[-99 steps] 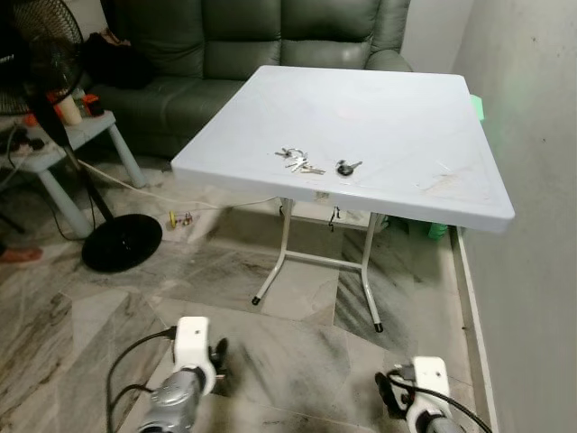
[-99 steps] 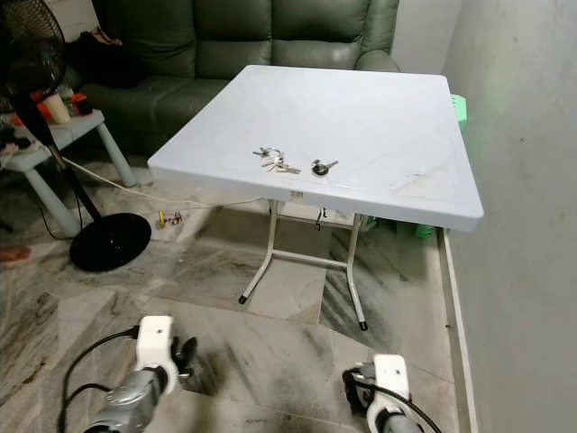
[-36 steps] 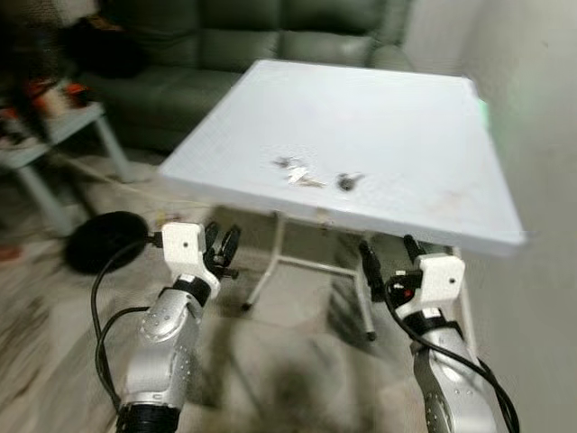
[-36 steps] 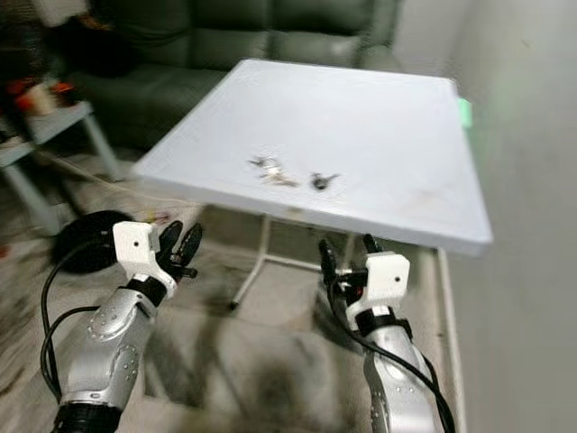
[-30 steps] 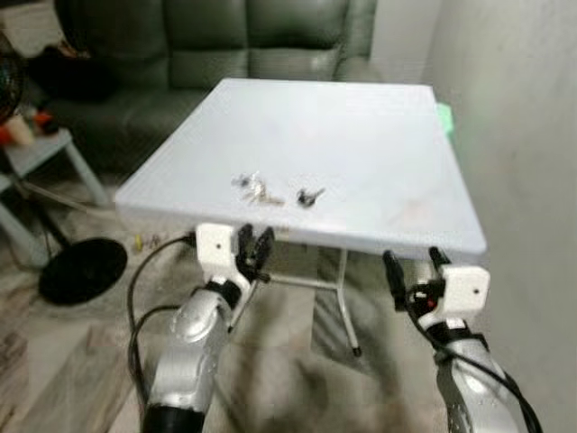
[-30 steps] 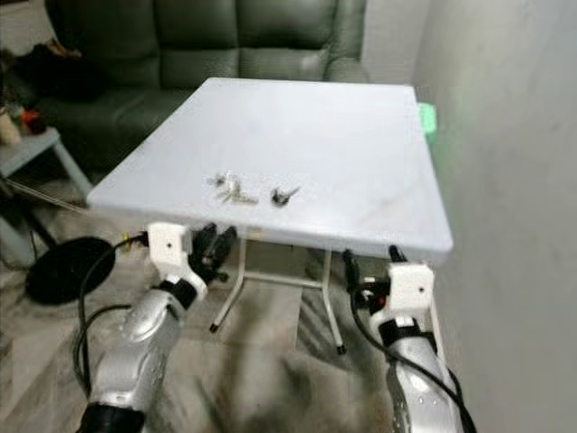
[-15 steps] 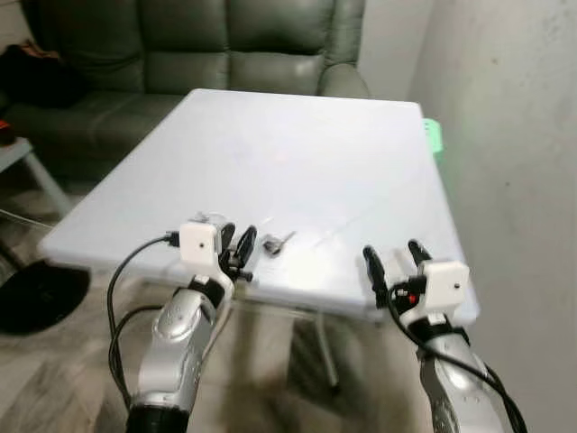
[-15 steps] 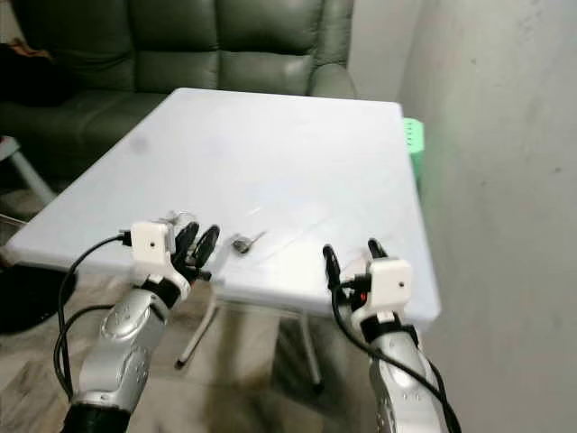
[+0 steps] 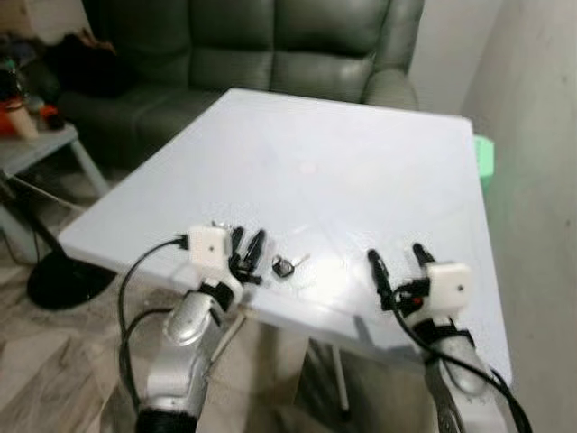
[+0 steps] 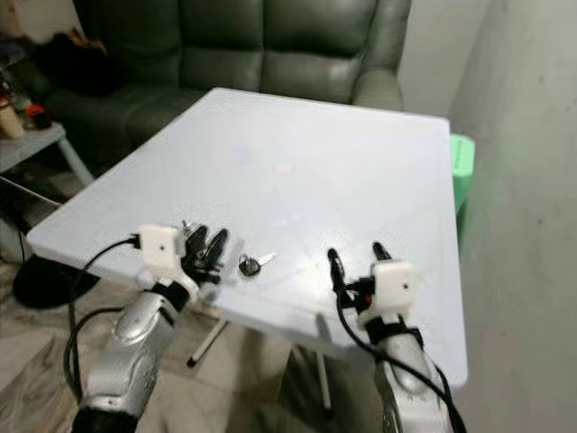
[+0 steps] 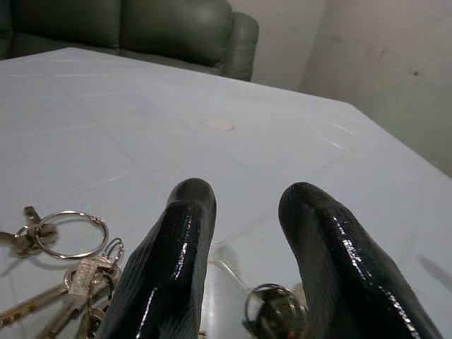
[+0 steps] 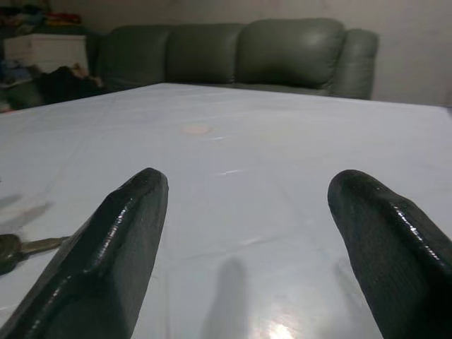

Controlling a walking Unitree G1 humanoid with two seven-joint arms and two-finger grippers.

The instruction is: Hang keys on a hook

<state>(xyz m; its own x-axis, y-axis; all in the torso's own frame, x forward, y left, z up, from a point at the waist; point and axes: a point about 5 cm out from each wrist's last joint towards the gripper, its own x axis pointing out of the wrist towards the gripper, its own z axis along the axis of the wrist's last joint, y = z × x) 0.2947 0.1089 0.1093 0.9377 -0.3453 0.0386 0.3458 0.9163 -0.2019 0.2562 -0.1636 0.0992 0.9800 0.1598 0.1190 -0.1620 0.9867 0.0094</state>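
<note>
On the white table [image 9: 343, 171], near its front edge, lies a bunch of silver keys on a ring [image 11: 60, 236]. A single key with a black head [image 9: 284, 265] lies just to the right of the bunch. My left gripper [image 9: 246, 245] is open and hovers low over the table between the two, with nothing between its fingers. The bunch is partly hidden behind that wrist in the eye views. My right gripper [image 9: 397, 262] is open wide over the table's front right part, and the black-headed key [image 12: 14, 248] lies off to its left.
A dark green sofa [image 9: 270, 45] stands behind the table. A pale wall [image 9: 541, 180] runs close along the right, with a green object [image 9: 484, 155] by the table's right edge. On the left are a small side table [image 9: 36, 144] with clutter and a black fan base [image 9: 59, 280].
The camera has come up to the table. Both arms have risen from a little below the table top to just above it, and the grippers now reach over the front edge by the keys.
</note>
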